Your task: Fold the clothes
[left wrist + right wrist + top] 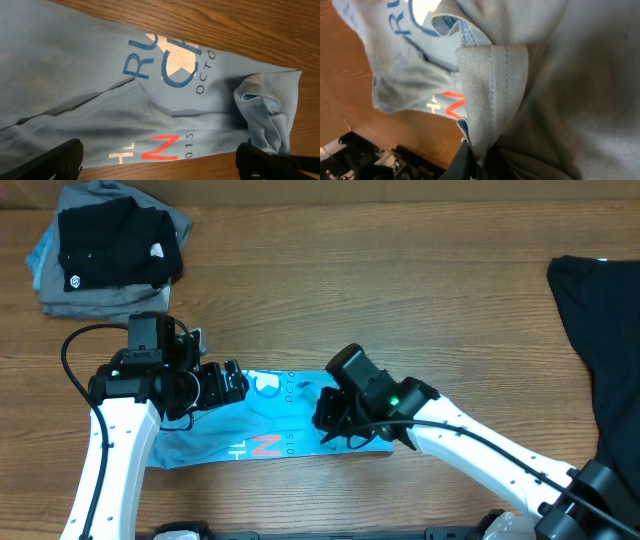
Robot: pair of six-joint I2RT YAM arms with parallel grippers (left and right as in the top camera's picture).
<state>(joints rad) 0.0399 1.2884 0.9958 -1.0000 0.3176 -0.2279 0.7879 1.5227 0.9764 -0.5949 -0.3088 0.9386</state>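
The clothes, a light blue T-shirt [262, 425] with white and blue lettering and a red-orange mark [160, 147], lie folded into a long strip on the wooden table. My left gripper [228, 383] hovers over the strip's left part, open, its dark fingers [62, 159] spread wide with nothing between them. My right gripper [335, 423] is at the strip's right end, shut on a bunched, stitched edge of the T-shirt [492, 80], which is lifted and curls over itself. In the right wrist view the cloth hides most of the gripper [480, 162].
A stack of grey garments [60, 290] with a small black shirt [115, 242] on top sits at the back left. A large black garment [600, 320] lies at the right edge. A band of bare table runs just below the T-shirt.
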